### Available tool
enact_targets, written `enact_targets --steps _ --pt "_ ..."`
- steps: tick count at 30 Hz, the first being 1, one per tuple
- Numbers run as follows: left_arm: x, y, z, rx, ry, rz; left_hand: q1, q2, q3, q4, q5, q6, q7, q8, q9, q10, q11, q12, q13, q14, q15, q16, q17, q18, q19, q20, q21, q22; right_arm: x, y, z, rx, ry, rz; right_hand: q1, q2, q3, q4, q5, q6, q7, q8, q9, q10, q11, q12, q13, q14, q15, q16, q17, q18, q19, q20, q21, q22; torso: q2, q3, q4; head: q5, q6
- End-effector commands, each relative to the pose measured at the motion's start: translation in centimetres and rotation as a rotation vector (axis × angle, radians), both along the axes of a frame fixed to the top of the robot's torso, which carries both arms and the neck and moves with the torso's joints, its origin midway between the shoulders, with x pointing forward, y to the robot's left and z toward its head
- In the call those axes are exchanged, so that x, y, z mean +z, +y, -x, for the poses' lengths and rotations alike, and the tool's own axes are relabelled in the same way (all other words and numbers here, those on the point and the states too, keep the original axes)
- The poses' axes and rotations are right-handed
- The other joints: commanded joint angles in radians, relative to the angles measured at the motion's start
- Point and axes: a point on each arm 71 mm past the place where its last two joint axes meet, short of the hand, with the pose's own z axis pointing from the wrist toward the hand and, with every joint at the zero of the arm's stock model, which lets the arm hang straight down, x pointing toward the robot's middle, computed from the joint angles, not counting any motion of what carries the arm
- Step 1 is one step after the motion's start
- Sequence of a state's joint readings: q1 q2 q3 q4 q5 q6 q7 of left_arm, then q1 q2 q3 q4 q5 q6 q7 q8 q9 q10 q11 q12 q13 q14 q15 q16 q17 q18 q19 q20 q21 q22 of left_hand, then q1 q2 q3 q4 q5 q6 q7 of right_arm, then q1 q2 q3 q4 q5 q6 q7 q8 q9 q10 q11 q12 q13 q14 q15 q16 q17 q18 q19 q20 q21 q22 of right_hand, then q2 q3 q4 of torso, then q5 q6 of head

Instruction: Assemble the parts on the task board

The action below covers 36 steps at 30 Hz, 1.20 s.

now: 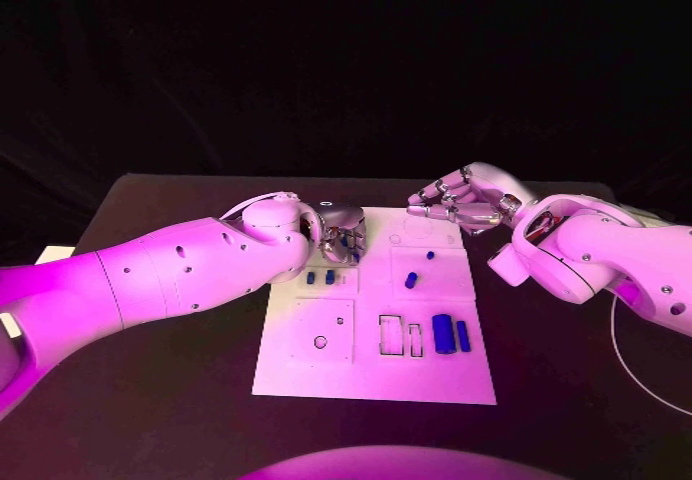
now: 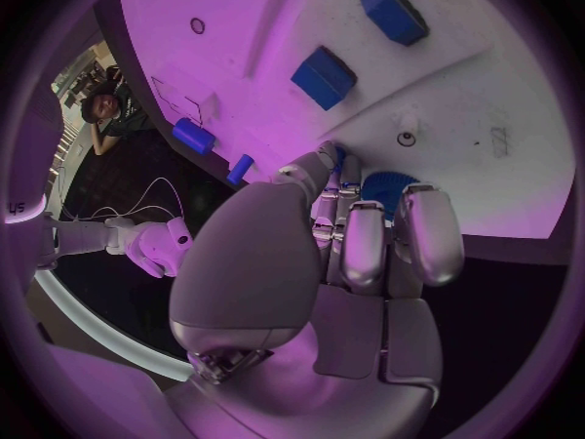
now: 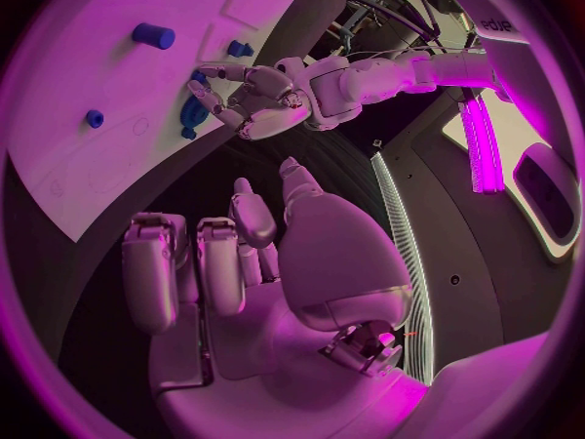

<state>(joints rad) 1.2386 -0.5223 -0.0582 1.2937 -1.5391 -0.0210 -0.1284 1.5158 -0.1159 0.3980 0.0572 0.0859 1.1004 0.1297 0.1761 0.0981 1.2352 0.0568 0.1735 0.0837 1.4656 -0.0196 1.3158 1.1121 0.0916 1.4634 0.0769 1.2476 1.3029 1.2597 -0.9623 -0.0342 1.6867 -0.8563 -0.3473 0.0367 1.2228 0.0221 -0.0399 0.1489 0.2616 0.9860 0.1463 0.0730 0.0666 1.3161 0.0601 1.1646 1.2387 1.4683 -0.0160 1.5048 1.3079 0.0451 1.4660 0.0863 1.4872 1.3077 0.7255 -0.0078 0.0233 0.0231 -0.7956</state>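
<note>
While the left robot hand (image 1: 340,236) is curled over a round blue part (image 2: 388,187) on the white rectangular task board (image 1: 447,370), contact cannot be judged; the right robot hand (image 1: 464,200) is held nearly closed, empty.

A black table (image 1: 159,400) is carrying the scene; a white task board (image 1: 375,370) is lying flat at its middle, its long side running away from the robot; a thin pale cable (image 1: 623,350) is curving near the table's right edge.
</note>
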Motion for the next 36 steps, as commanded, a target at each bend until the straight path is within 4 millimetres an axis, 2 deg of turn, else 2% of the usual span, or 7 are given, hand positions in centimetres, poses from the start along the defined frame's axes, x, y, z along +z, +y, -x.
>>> enact_targets --steps 1,8,12,21,27,32,36 --pt "-0.4 0.2 0.0 0.010 0.009 -0.017 0.009 0.002 0.016 -0.011 -0.003 0.011 0.001 -0.005 0.001 0.012 -0.001 -0.008 0.004 0.026 -0.009 -0.006 -0.005 -0.021 0.016 -0.004 0.014 0.009 0.0 0.2 0.1 0.018 0.002 0.002 0.006 0.003 -0.007 0.001 0.004 0.004 0.000 0.006 0.002 -0.006 0.001 0.000 0.001 0.075 0.002 -0.003 0.142 -0.005 0.014 0.005 -0.006 0.078 0.000 -0.0005 0.0000 -0.001 0.001" --pt "0.5 0.3 0.2 0.021 -0.036 0.086 -0.009 -0.008 0.062 -0.041 0.009 0.026 0.006 -0.022 -0.004 0.028 0.002 -0.032 0.005 0.026 -0.006 -0.004 -0.016 -0.023 0.018 -0.004 0.026 0.022 0.0 0.2 0.1 0.019 0.001 0.002 0.006 0.003 -0.007 0.001 0.004 0.004 0.000 0.006 0.002 -0.006 0.001 0.000 0.001 0.075 0.002 -0.003 0.142 -0.005 0.014 0.005 -0.006 0.078 -0.001 -0.0002 -0.0009 -0.004 0.003" --pt "1.2 0.8 0.4 0.034 -0.044 0.144 -0.025 -0.016 0.087 -0.055 0.019 0.029 0.008 -0.033 -0.008 0.032 0.004 -0.048 0.005 0.026 -0.005 -0.001 -0.020 -0.023 0.017 -0.002 0.025 0.023 -0.1 0.2 0.1 0.019 0.001 0.002 0.007 0.005 -0.008 0.002 0.004 0.004 0.000 0.006 0.002 -0.005 0.001 0.001 0.002 0.075 0.002 -0.003 0.142 -0.005 0.014 0.005 -0.006 0.079 -0.001 0.0000 0.0008 -0.005 0.004" --pt "2.8 3.4 1.1 0.085 -0.020 0.214 -0.042 -0.022 0.097 -0.060 0.019 0.032 0.009 -0.041 -0.010 0.036 0.005 -0.057 0.006 0.025 -0.004 -0.001 -0.025 -0.023 0.017 -0.001 0.027 0.026 -0.1 0.1 0.1 0.017 0.002 0.002 0.007 0.005 -0.008 0.002 0.004 0.004 0.000 0.006 0.002 -0.005 0.001 0.001 0.002 0.075 0.002 -0.003 0.142 -0.005 0.014 0.005 -0.006 0.079 -0.002 -0.0005 0.0037 -0.007 0.008" --pt "2.6 5.2 0.9 0.126 0.030 0.203 -0.050 -0.024 0.099 -0.061 0.018 0.033 0.009 -0.043 -0.011 0.037 0.005 -0.060 0.007 0.024 -0.003 -0.001 -0.027 -0.023 0.016 0.000 0.027 0.026 -0.1 0.0 0.1 0.015 0.003 0.003 0.007 0.005 -0.008 0.002 0.004 0.004 0.000 0.006 0.002 -0.005 0.001 0.001 0.002 0.075 0.002 -0.003 0.142 -0.005 0.014 0.005 -0.006 0.079 -0.001 -0.0022 0.0033 -0.006 0.010" --pt "2.2 6.1 0.6 0.143 0.047 0.191 -0.054 -0.027 0.100 -0.062 0.017 0.033 0.008 -0.046 -0.012 0.037 0.005 -0.063 0.007 0.024 -0.003 0.000 -0.028 -0.023 0.016 0.000 0.026 0.026 -0.1 0.0 0.0 0.015 0.004 0.003 0.007 0.006 -0.008 0.002 0.004 0.004 0.000 0.006 0.002 -0.005 0.001 0.001 0.002 0.075 0.002 -0.003 0.142 -0.005 0.014 0.005 -0.006 0.078 -0.001 -0.0014 0.0026 -0.003 0.010" --pt "1.7 6.5 0.5 0.150 0.060 0.177 -0.055 -0.027 0.100 -0.063 0.016 0.033 0.009 -0.046 -0.012 0.037 0.005 -0.064 0.007 0.024 -0.003 0.000 -0.028 -0.023 0.016 0.000 0.026 0.026 -0.2 0.0 0.0 0.016 0.005 0.003 0.007 0.007 -0.009 0.003 0.005 0.004 0.000 0.006 0.002 -0.005 0.001 0.001 0.002 0.075 0.002 -0.003 0.142 -0.005 0.014 0.004 -0.007 0.078 0.000 -0.0032 0.0019 -0.004 0.009"
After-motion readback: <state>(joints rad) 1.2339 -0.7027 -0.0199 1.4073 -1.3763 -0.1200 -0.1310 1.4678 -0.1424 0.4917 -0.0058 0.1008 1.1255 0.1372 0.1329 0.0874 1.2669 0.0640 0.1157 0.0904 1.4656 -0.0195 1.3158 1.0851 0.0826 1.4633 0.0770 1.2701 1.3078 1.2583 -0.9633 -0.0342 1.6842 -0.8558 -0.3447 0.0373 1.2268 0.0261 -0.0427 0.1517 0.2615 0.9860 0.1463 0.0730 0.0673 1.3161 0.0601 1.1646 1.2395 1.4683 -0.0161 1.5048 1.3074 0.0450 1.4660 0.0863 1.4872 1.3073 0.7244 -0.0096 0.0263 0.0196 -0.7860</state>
